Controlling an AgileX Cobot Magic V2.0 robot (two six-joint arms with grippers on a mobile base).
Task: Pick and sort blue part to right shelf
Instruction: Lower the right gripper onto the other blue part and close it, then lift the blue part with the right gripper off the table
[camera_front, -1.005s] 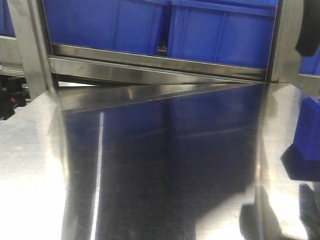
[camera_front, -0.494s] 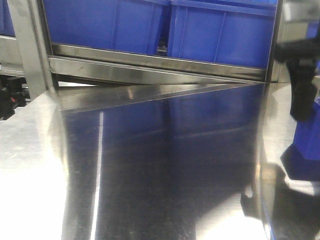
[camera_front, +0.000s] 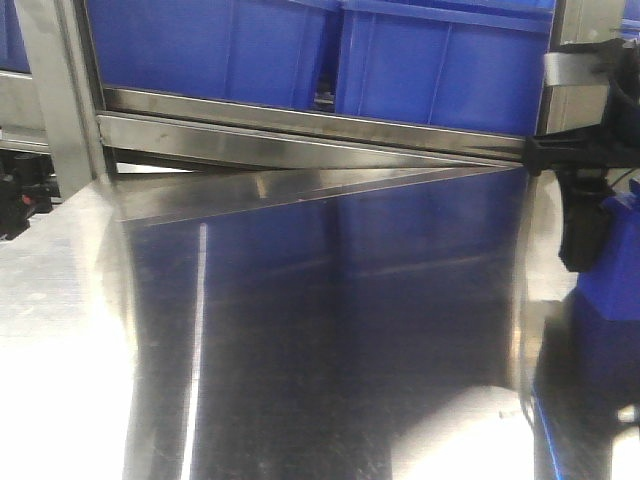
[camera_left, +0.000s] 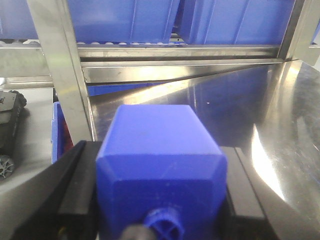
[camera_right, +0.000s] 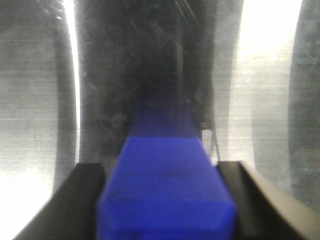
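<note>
while the left gripper (camera_left: 160, 192) clamps a blue part (camera_left: 160, 150) facing the right shelf (camera_left: 175, 52), the right gripper (camera_right: 162, 170) straddles a second blue part (camera_right: 167, 200) on the steel tabletop (camera_right: 30, 100); grip contact cannot be told.

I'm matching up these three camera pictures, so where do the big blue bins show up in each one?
Front view: blue bins fill the top edge, above the shelf bar.
Left wrist view: bins run along the top edge.
Right wrist view: not in it.
Shared landmark: the shiny steel tabletop, in all three.
</note>
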